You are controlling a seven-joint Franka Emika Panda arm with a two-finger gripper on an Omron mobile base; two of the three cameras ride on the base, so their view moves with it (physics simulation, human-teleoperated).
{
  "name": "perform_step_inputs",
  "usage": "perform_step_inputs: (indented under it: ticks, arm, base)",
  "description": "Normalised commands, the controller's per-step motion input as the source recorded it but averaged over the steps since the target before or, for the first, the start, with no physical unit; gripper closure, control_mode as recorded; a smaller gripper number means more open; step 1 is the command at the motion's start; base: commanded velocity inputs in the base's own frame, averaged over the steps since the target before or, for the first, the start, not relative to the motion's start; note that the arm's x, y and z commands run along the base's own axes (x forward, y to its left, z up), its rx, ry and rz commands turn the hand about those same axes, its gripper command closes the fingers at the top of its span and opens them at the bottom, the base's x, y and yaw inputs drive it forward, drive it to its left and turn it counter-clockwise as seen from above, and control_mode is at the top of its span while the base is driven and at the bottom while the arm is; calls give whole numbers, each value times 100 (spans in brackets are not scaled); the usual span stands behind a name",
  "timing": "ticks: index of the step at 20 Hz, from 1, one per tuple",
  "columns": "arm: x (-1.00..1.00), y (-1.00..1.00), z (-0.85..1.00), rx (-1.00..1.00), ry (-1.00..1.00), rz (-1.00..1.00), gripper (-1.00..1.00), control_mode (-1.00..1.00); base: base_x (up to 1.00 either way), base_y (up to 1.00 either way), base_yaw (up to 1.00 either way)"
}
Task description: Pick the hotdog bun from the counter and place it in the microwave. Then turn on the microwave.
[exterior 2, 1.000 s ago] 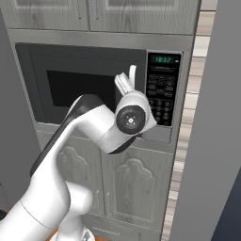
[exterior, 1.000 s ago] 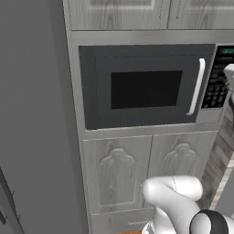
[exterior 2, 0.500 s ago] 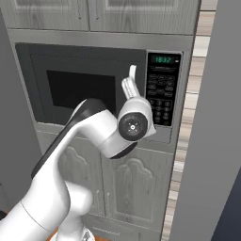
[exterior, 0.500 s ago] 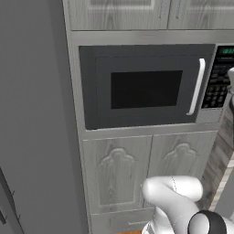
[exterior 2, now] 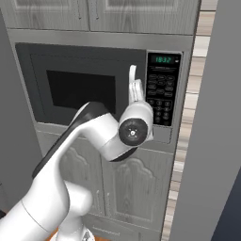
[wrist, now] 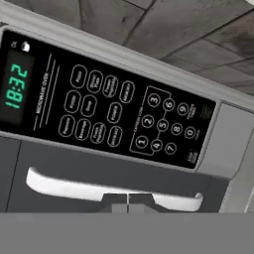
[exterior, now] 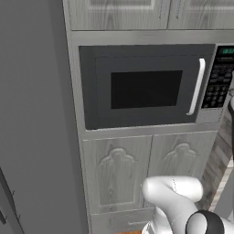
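Observation:
The microwave (exterior: 146, 89) is built into grey cabinets, its door closed and its window dark. Its white handle (exterior: 195, 87) stands left of the black keypad (exterior: 217, 82). From the right base camera, my arm reaches up in front of the microwave (exterior 2: 80, 84), with the hand over the handle beside the keypad (exterior 2: 162, 92). Through the hand camera, my gripper (wrist: 127, 204) is shut and empty. It sits close to the handle (wrist: 99, 186), under the keypad (wrist: 109, 109) and the green display (wrist: 15, 87). The hotdog bun is hidden, and the counter is out of view.
Grey cabinet doors (exterior: 146, 178) sit below the microwave and more above it. A tall grey panel (exterior: 32, 114) stands on the left. A grey wall (exterior 2: 212, 141) rises close on the right, beside a strip of brick backsplash (exterior 2: 188, 117).
My wrist has drifted slightly down and to the right in front of the microwave. The door stays closed and the gripper stays shut.

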Motion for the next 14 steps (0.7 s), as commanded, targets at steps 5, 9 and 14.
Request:
perform_step_inputs:
  ticks: [5,9,14]
  arm:
    - [0,-10,-11,11,0,-6,100,-100]
    - [0,-6,-15,8,0,-6,100,-100]
    - [0,-4,-18,7,0,-5,100,-100]
  base:
    - [0,0,0]
    - [0,0,0]
    - [0,0,0]
